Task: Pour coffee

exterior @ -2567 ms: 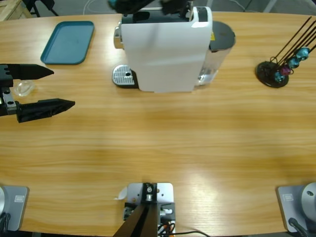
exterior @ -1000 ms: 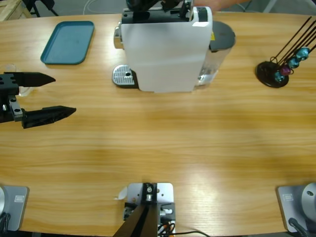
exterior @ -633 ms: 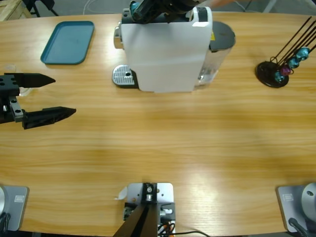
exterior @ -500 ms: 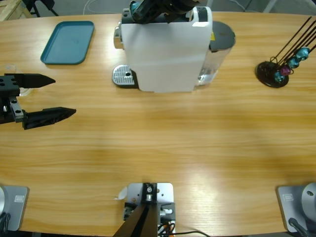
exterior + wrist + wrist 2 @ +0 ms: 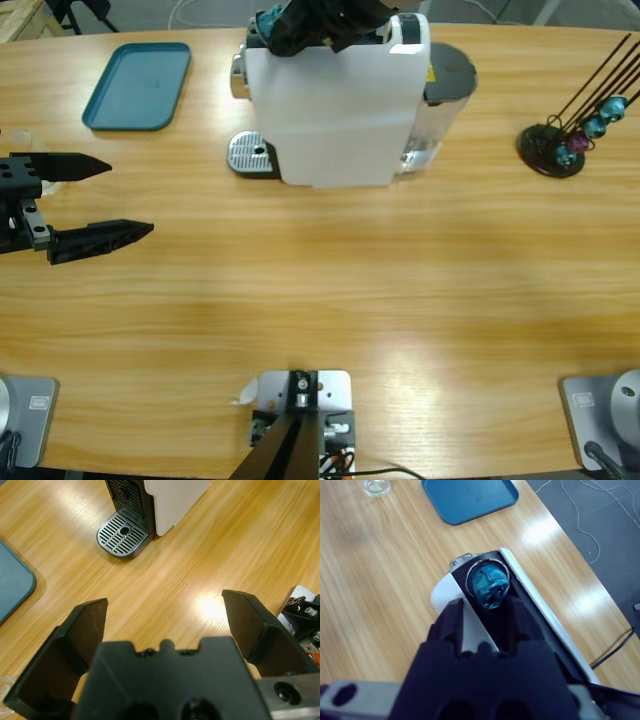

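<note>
The white coffee machine stands at the table's far middle, its drip tray bare. My right gripper is over the machine's top, open near a teal capsule. The capsule sits at the silver-ringed slot in the machine's top. At the table's left edge my left gripper is open with nothing between its fingers, and it points toward the drip tray. A small clear glass stands just outside one left jaw, seen at that wrist view's bottom left corner.
A blue tray lies at the far left. At the far right stands a black capsule stand with a few coloured capsules on its rods. The machine's water tank sits on its right side.
My right gripper has moved lower over the machine's top, and the teal capsule now shows at its tip. The left gripper drifted slightly toward the near edge, off the glass.
</note>
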Robot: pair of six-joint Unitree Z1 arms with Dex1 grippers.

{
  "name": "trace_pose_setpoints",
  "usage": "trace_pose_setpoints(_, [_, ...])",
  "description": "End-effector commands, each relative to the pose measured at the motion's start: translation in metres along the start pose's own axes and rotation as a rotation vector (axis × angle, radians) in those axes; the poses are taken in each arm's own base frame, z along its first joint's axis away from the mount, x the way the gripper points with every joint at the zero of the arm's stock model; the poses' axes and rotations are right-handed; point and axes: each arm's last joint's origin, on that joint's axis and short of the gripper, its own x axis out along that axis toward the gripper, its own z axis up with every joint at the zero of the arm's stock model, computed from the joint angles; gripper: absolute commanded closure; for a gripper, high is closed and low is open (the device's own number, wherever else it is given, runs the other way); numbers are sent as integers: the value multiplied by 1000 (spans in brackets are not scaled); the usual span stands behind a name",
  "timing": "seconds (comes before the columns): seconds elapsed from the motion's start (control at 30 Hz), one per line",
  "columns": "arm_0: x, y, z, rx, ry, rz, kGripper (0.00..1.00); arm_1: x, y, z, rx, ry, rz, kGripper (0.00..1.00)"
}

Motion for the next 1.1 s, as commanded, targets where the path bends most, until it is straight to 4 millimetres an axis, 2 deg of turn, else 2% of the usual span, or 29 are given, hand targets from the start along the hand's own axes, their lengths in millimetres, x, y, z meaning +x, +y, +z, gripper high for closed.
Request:
trace_pose_setpoints(0.03, [9, -1, -10, -9, 44, 3, 0, 20, -1, -14, 20, 77, -23, 170])
trace_pose_setpoints(0.17, [8, -1, -9, -8, 39, 3, 0, 12, 0, -9, 17, 58, -32, 139])
trace_pose_setpoints(0.23, [8, -1, -9, -8, 35, 3, 0, -1, 2, 0, 15, 25, -30, 155])
trace_pose_setpoints(0.27, [7, -1, -9, -8, 30, 6, 0, -9, 6, 7, 13, 3, -14, 249])
trace_pose_setpoints(0.33, [5, 0, -9, -7, 22, 23, 0, -26, 19, 20, 39, -13, 20, 634])
trace_pose_setpoints(0.4, [3, 0, -8, -6, 15, 37, 0, -40, 35, 30, 136, 8, 90, 975])
trace_pose_setpoints(0.5, [0, 2, -9, -44, 7, 74, 4, -54, 62, 29, 244, 100, 164, 1000])
trace_pose_setpoints(0.6, [-5, 2, -10, -102, -16, 77, 0, -70, 67, 10, 443, 218, 171, 1000])
trace_pose_setpoints(0.7, [-13, 1, -18, -102, -23, 76, 0, -96, 58, -21, 650, 178, -27, 1000])
trace_pose_setpoints(0.77, [-22, 0, -25, -99, -49, 76, 0, -112, 50, -30, 709, 118, -171, 1000])
trace_pose_setpoints(0.83, [-32, -1, -30, -94, -74, 76, 0, -119, 43, -37, 777, 30, -332, 1000])
trace_pose_setpoints(0.9, [-39, -2, -32, -91, -84, 72, 0, -118, 33, -41, 860, -52, -427, 1000])
trace_pose_setpoints(1.03, [-47, -3, -31, -86, -38, 62, 0, -109, 15, -37, 1055, -218, -479, 1000])
trace_pose_setpoints(1.07, [-53, -3, -28, -82, -42, 62, 0, -80, -2, -13, 1194, -396, -400, 1000])
trace_pose_setpoints(1.1, [-53, -3, -27, -81, -43, 63, 0, -76, -2, -9, 1199, -411, -375, 1000])
